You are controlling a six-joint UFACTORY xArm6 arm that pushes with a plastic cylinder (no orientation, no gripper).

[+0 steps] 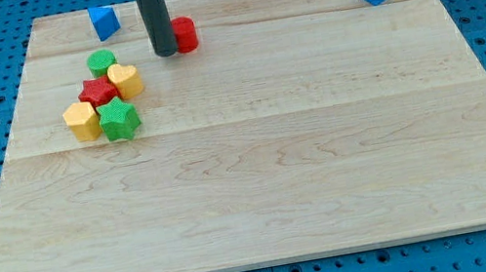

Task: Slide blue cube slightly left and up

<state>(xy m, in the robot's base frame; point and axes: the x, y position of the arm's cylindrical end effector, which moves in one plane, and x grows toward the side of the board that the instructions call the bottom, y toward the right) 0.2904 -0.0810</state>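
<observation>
My tip (166, 52) carries no jaws and touches the red cylinder's (184, 34) left side. The blue cube (104, 22) sits far right of and slightly above that cylinder. I judge the tip should swing to the cube's lower right, then nudge gently so it does not overshoot.

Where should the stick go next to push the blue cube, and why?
Probably slide my tip right, toward the lower right side of the blue cube near the view's top right. The tip now stands apart from it, beside the red block; pushing from that side should nudge the cube left and up.
</observation>
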